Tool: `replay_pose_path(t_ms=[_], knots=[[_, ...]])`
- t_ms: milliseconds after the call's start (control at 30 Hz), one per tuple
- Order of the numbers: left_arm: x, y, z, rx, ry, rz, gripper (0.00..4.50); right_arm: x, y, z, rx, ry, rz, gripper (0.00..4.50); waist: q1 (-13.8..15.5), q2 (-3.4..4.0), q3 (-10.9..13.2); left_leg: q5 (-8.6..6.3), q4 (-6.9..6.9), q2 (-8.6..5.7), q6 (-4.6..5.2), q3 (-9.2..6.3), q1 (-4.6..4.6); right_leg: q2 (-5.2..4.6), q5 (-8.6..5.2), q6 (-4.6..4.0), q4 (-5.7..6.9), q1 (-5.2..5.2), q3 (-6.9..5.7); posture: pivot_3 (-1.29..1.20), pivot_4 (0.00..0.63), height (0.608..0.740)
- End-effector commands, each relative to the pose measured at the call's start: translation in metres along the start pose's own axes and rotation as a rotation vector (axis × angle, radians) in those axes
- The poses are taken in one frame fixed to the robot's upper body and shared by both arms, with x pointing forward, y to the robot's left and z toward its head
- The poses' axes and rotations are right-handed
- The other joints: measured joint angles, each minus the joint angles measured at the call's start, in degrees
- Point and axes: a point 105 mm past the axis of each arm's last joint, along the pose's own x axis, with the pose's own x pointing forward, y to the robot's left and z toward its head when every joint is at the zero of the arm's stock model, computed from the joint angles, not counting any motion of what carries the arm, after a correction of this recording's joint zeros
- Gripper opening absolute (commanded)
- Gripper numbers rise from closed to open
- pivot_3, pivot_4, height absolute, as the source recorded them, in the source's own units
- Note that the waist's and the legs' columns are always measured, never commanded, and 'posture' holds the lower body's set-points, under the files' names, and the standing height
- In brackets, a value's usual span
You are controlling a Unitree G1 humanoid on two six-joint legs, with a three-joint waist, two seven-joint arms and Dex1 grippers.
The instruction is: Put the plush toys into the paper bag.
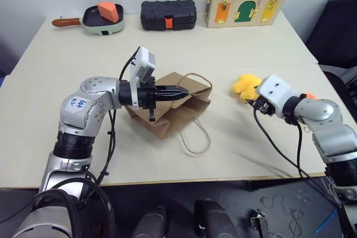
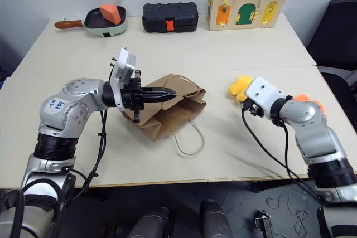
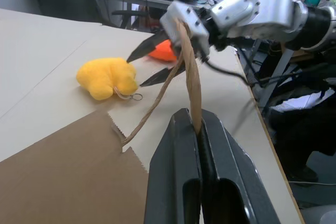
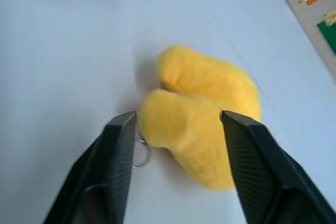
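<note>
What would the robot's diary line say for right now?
left gripper: shut on bag handle | right gripper: open, around yellow plush toy | orange plush toy: on table | paper bag: mouth open

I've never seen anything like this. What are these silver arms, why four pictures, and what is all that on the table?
It is a two-armed robot, and each arm ends in two black fingers. Two pictures come from cameras in its head, looking down over the table; the other two come from a camera on each wrist, looking along that arm's fingers.

The left gripper is shut on a twisted handle of the brown paper bag, which lies on the table. The right gripper is open, its fingers on either side of the yellow plush toy, not yet closed on it. An orange plush toy lies just beyond it.

Along the far edge stand a pan holding an orange block, a black case and a wooden latch box.
</note>
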Motion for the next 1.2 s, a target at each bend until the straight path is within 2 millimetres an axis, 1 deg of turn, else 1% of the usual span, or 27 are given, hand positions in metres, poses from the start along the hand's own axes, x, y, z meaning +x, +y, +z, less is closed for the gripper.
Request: replay_pose_path(t_ms=[33,67,100,167,233,300,367,467,533,633,667,733,767,800,867,900,933,967,1000,1067,1133,1200], knots=[[-0.001,-0.003,0.011,0.044,-0.020,-0.005,0.00,0.012,-0.006,-0.002,-0.211,-0.005,-0.024,3.94,-0.2,0.01,0.0,0.00,0.01,0.01,0.00,0.00,0.00,0.00,0.00,0.00,0.00,-0.02,0.00,0.00,0.150,0.740],[-0.001,-0.002,0.011,0.045,-0.020,-0.003,0.00,0.018,-0.009,-0.003,-0.244,-0.002,-0.037,4.28,-0.4,0.01,0.0,0.00,0.04,0.02,-0.01,0.00,0.00,0.01,0.00,0.00,0.00,-0.02,-0.01,0.00,0.150,0.740],[-0.001,-0.002,0.011,0.045,-0.020,-0.001,0.00,0.022,-0.011,-0.005,-0.292,0.013,-0.048,4.44,-0.8,0.01,0.0,0.00,0.05,0.02,-0.01,0.00,0.00,0.01,0.00,0.00,-0.01,-0.02,-0.01,0.00,0.150,0.740],[-0.002,-0.002,0.012,0.045,-0.019,0.001,0.00,0.030,-0.014,-0.012,-0.364,0.045,-0.054,4.44,-1.0,0.01,0.0,0.00,0.02,0.00,-0.01,-0.01,0.01,0.01,0.00,0.00,-0.01,0.02,-0.01,0.00,0.150,0.740],[-0.002,-0.002,0.012,0.044,-0.022,0.004,0.00,0.036,-0.017,-0.018,-0.378,0.065,-0.066,4.44,-1.1,0.01,0.0,0.01,0.05,0.02,-0.01,-0.02,0.03,0.02,0.00,0.00,0.00,0.02,-0.02,0.00,0.150,0.740],[-0.002,-0.002,0.013,0.043,-0.026,0.009,0.00,0.041,-0.018,-0.020,-0.353,0.059,-0.080,4.04,-1.1,0.01,0.0,0.01,0.08,0.03,-0.01,-0.01,0.04,0.03,0.00,-0.01,0.00,0.03,-0.01,0.00,0.150,0.740],[-0.003,-0.002,0.013,0.041,-0.028,0.013,0.00,0.043,-0.017,-0.020,-0.358,0.053,-0.080,3.54,-1.0,0.01,0.0,0.01,0.17,0.02,-0.01,-0.02,0.03,0.02,0.00,0.00,0.00,0.05,-0.02,0.00,0.150,0.740],[-0.005,0.000,0.014,0.040,-0.030,0.020,0.00,0.043,-0.022,-0.018,-0.359,0.033,-0.101,2.39,-1.0,0.01,0.0,0.01,0.24,0.01,-0.01,-0.04,0.03,0.02,0.00,0.00,-0.01,0.08,-0.02,0.00,0.150,0.740],[-0.006,0.001,0.014,0.037,-0.032,0.028,0.00,0.040,-0.026,-0.016,-0.338,0.011,-0.118,1.80,-1.0,0.01,0.0,0.01,0.24,0.01,-0.01,-0.05,0.03,0.02,0.00,-0.01,-0.01,0.07,-0.03,0.00,0.150,0.740],[-0.007,0.003,0.015,0.035,-0.036,0.040,0.00,0.032,-0.032,-0.010,-0.296,-0.041,-0.134,0.83,-1.1,0.01,0.0,0.01,0.22,0.02,-0.01,-0.04,0.03,0.03,0.00,-0.01,0.00,0.05,-0.03,0.00,0.150,0.740],[-0.008,0.004,0.015,0.035,-0.037,0.044,0.00,0.027,-0.034,-0.004,-0.271,-0.081,-0.137,0.54,-1.0,0.01,0.0,0.01,0.22,0.02,-0.01,-0.04,0.02,0.03,0.00,-0.01,0.00,0.05,-0.03,0.00,0.150,0.740],[-0.008,0.006,0.016,0.036,-0.037,0.050,0.00,0.011,-0.030,0.020,-0.256,-0.215,-0.101,0.09,-1.0,0.01,0.0,0.01,0.21,0.03,-0.01,-0.09,-0.01,0.03,0.00,0.00,-0.01,0.05,-0.06,0.00,0.150,0.740],[-0.008,0.006,0.016,0.036,-0.037,0.050,0.00,0.003,-0.026,0.031,-0.255,-0.273,-0.079,0.04,-0.9,0.03,0.0,0.01,0.22,0.03,-0.01,-0.10,-0.01,0.03,0.00,0.00,0.00,0.05,-0.07,0.00,0.150,0.740],[-0.009,0.006,0.016,0.037,-0.037,0.051,0.00,-0.009,-0.018,0.048,-0.241,-0.354,-0.047,0.04,-1.0,0.03,0.0,0.00,0.20,0.04,-0.01,-0.14,-0.06,0.03,0.00,0.00,0.00,0.05,-0.10,0.00,0.150,0.740],[-0.009,0.006,0.017,0.038,-0.038,0.052,0.00,-0.029,-0.004,0.071,-0.173,-0.455,0.002,0.04,-0.9,0.04,0.0,0.00,0.17,0.04,-0.01,-0.15,-0.08,0.06,0.00,0.00,0.01,0.04,-0.10,0.00,0.150,0.740],[-0.009,0.007,0.018,0.039,-0.039,0.052,0.00,-0.039,0.006,0.083,-0.141,-0.508,0.038,0.04,-0.8,0.04,0.0,0.00,0.19,0.07,-0.02,-0.19,-0.08,0.08,0.00,0.00,0.00,0.05,-0.11,0.00,0.150,0.740],[-0.009,0.007,0.018,0.040,-0.040,0.052,0.00,-0.046,0.014,0.091,-0.117,-0.538,0.070,0.04,-0.9,0.04,0.0,0.00,0.19,0.08,-0.03,-0.21,-0.08,0.10,0.00,0.00,0.01,0.05,-0.11,0.00,0.150,0.740],[-0.009,0.007,0.020,0.040,-0.045,0.050,0.00,-0.051,0.029,0.105,-0.121,-0.585,0.107,0.04,-0.9,0.04,0.0,-0.01,0.22,0.08,-0.03,-0.21,-0.07,0.12,0.00,0.00,0.01,0.05,-0.09,0.00,0.150,0.740],[-0.008,0.008,0.021,0.040,-0.048,0.048,0.00,-0.055,0.038,0.115,-0.124,-0.613,0.130,0.04,-0.9,0.04,0.0,-0.01,0.23,0.07,-0.03,-0.21,-0.07,0.12,0.00,0.00,0.00,0.05,-0.06,0.00,0.150,0.740],[-0.007,0.006,0.022,0.037,-0.053,0.032,0.00,-0.052,0.051,0.127,-0.190,-0.620,0.136,0.04,-0.9,0.04,0.0,-0.02,0.21,0.06,-0.04,-0.23,-0.05,0.13,0.00,0.00,0.00,0.07,-0.06,0.00,0.150,0.740],[-0.005,0.004,0.023,0.036,-0.054,0.017,0.00,-0.047,0.057,0.132,-0.241,-0.613,0.131,0.04,-0.8,0.04,0.0,-0.02,0.21,0.03,-0.04,-0.22,-0.02,0.12,0.00,0.00,0.08,0.07,-0.03,0.00,0.150,0.740],[-0.003,0.000,0.023,0.031,-0.058,-0.011,0.00,-0.031,0.058,0.137,-0.275,-0.595,0.098,0.04,-0.7,0.04,0.0,-0.02,0.24,0.01,-0.04,-0.22,-0.02,0.11,0.00,0.00,0.08,0.07,-0.03,0.00,0.150,0.740]])
